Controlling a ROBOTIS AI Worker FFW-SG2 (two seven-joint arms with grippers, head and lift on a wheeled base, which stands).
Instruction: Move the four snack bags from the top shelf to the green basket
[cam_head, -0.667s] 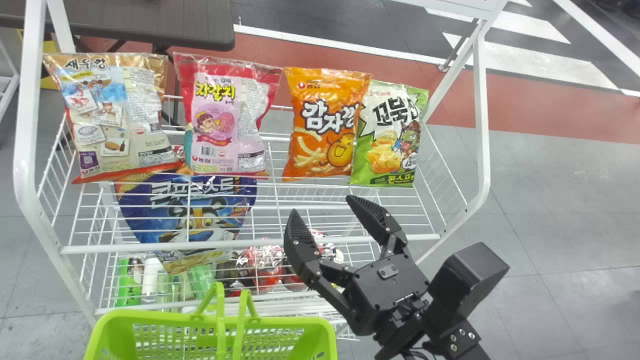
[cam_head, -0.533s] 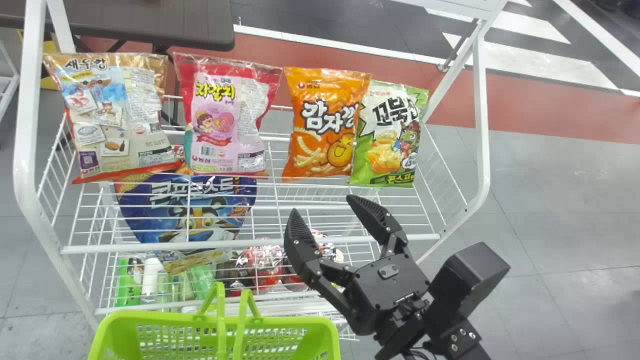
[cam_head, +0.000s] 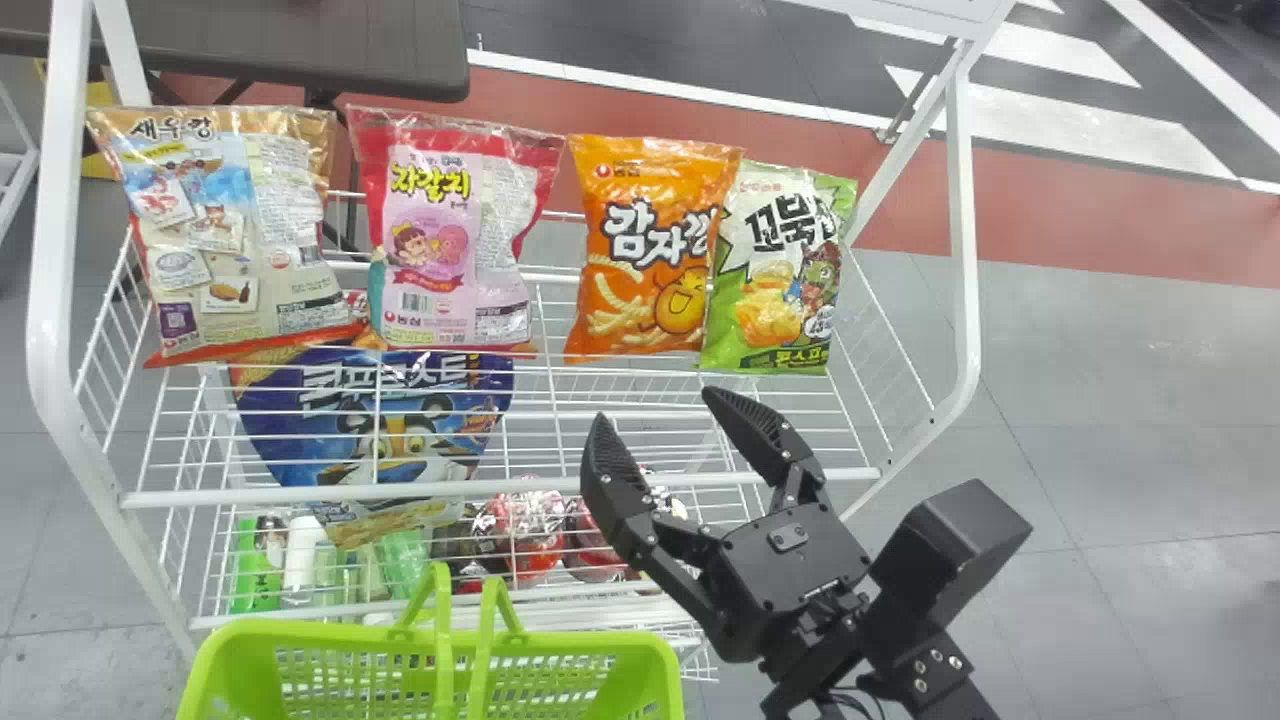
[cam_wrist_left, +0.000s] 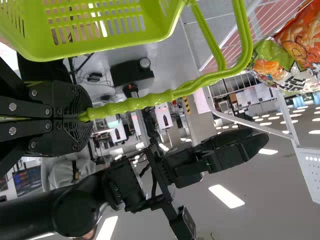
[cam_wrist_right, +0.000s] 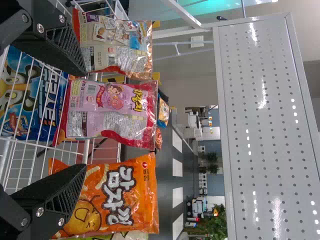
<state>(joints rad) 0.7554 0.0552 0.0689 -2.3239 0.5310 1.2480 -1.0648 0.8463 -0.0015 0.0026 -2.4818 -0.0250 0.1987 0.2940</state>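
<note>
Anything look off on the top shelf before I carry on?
Nothing looks spilled or torn. Slightly askew: the orange bag leans a little and overlaps the edge of the green bag, so the pair might snag when one is lifted.

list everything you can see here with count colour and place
shelf rack: 1, white wire, centre
shrimp-snack-style bag: 1, tan, top shelf, far left
pink bag: 1, pink-red, right of it
orange bag: 1, orange, next right
green bag: 1, green-white, far right
tiger bag: 1, blue, below
packages: several, red, lower
table: 1, dark, behind
green basket: 1, front
right gripper: 1, black, rack front
left gripper: 1, black, basket handle
</note>
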